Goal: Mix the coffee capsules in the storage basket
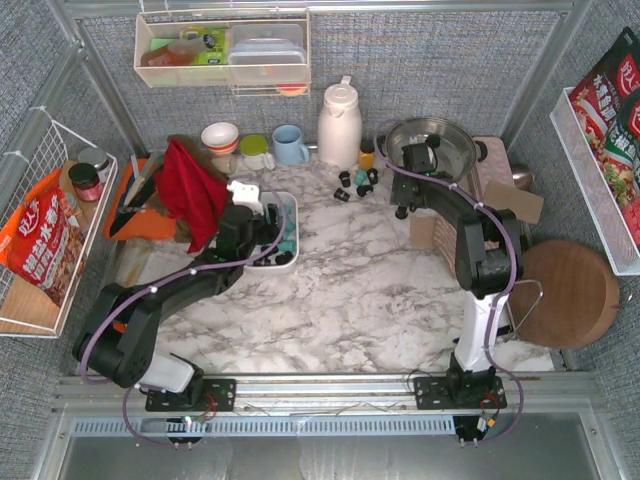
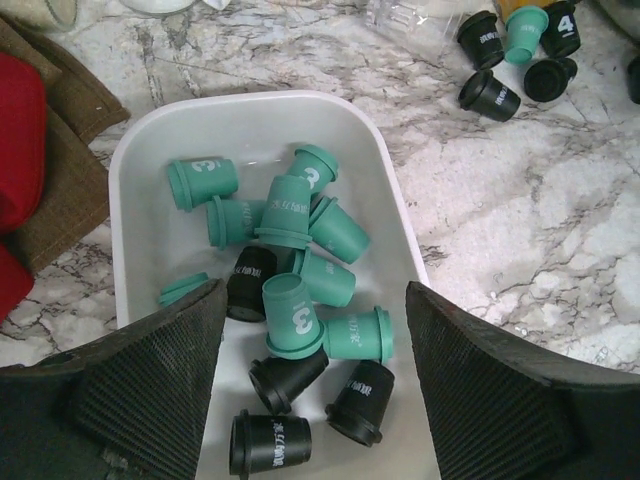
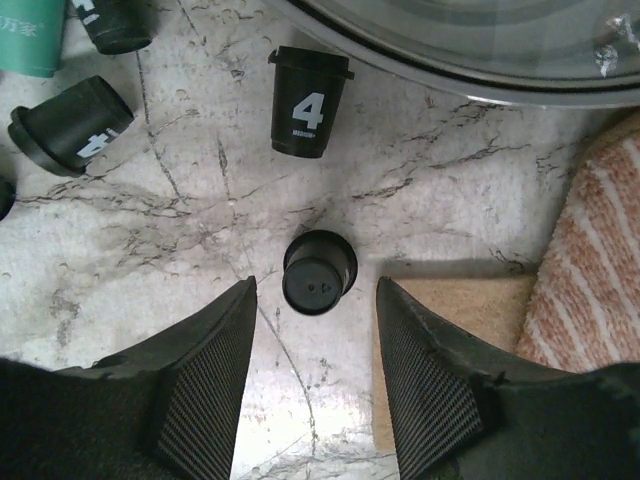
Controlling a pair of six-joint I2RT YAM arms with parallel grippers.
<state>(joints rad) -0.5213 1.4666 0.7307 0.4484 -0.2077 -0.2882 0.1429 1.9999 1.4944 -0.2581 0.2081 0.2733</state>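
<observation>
Coffee capsules (image 1: 287, 240), teal and black, lie heaped in the white storage basket (image 1: 280, 196) on the marbled surface (image 1: 350, 290). The left arm (image 1: 170, 285) reaches over the basket and hides much of what is in it. A red cloth (image 1: 190, 190) lies just beside its left wall. Other loose capsules (image 1: 355, 183) are scattered near a white thermos (image 1: 338, 125) and a steel pot (image 1: 432, 145), where the right arm (image 1: 480, 250) ends.

From the left wrist, the left fingers (image 2: 150, 390), black with mesh-textured pads, stand wide apart above the basket's near end, released and holding nothing. Smooth cup-shaped pods lie tumbled between them, some printed with a 3. The lowest ones are partly cut off by the frame edge.

From the right wrist, the right fingers (image 3: 200, 400) straddle one black capsule (image 3: 319, 270) standing on end, with a gap on each side, so they are not gripping it. Another black pod (image 3: 310, 100), marked 4, lies toward the pot's rim. A striped towel (image 3: 600, 250) fills the right edge.
</observation>
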